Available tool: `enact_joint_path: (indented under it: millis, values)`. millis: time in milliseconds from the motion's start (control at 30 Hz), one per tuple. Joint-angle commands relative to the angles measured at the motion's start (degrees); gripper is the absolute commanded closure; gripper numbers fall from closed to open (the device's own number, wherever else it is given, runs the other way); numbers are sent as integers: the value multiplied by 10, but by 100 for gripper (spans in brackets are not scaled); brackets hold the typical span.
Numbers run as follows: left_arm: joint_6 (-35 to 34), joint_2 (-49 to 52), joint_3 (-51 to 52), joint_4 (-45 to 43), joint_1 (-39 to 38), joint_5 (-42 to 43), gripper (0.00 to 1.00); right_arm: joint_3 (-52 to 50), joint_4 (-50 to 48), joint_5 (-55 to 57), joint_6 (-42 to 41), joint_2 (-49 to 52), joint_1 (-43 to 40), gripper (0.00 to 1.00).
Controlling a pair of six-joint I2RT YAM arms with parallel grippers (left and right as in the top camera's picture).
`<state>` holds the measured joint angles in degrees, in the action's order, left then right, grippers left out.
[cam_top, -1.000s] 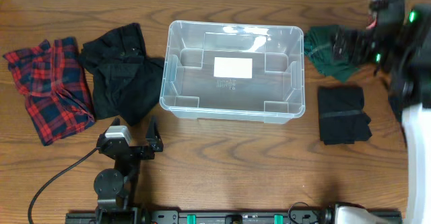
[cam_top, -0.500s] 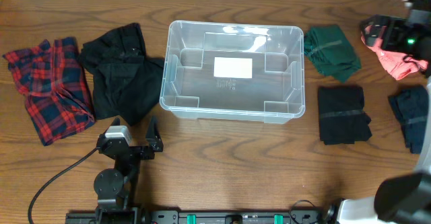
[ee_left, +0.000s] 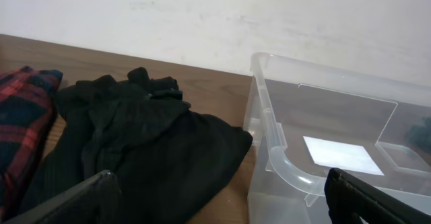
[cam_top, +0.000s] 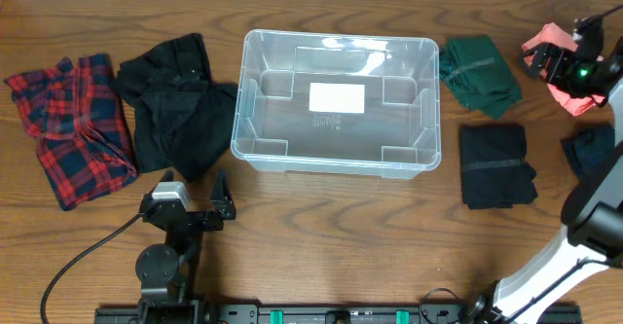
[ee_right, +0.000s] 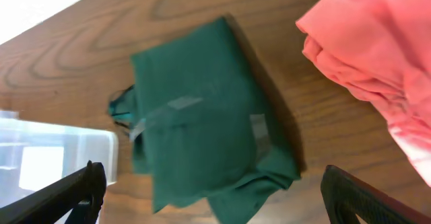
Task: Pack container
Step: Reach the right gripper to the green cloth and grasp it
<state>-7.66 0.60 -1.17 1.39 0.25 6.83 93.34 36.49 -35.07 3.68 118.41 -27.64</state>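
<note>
Both pairs of jaws gape wide, empty: the left gripper (cam_top: 195, 193) sits near the table's front edge, while the right gripper (ee_right: 214, 173) has swung off the green garment (ee_right: 202, 136) toward the pink garment (ee_right: 377, 62). The container (cam_top: 331, 161) lies unmoved mid-table, mouth up, long axis left-to-right, just beyond the left gripper and well left of the right.

The glossy clear plastic container (cam_top: 336, 100) sits on a grained wooden table (cam_top: 341, 246) among matt cloth garments (cam_top: 175, 100).

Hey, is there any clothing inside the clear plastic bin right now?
No, the overhead view shows only a white label on the bare base of the bin.
</note>
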Motion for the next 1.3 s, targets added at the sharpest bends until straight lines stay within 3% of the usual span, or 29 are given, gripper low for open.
enact_joint_path:
  millis: [0, 600, 700, 867, 900, 933, 1267]
  values:
    - [3, -3, 9, 20, -2, 5, 2, 7, -12, -18, 14, 20, 0, 1]
    - [3, -3, 9, 20, -2, 5, 2, 7, -68, -18, 16, 139, 41, 7]
    - [3, -3, 9, 20, -2, 4, 2, 7, -70, -16, 16, 144, 54, 21]
    - [3, -3, 9, 20, -2, 5, 2, 7, -67, -3, 14, 145, 70, 87]
    - [3, -3, 9, 20, -2, 4, 2, 7, -67, -3, 11, 145, 71, 95]
    - [3, -3, 9, 20, -2, 4, 2, 7, -65, -3, 9, 145, 70, 99]
    - [3, -3, 9, 20, -2, 5, 2, 33, -8, -3, 7, 72, 63, 99]
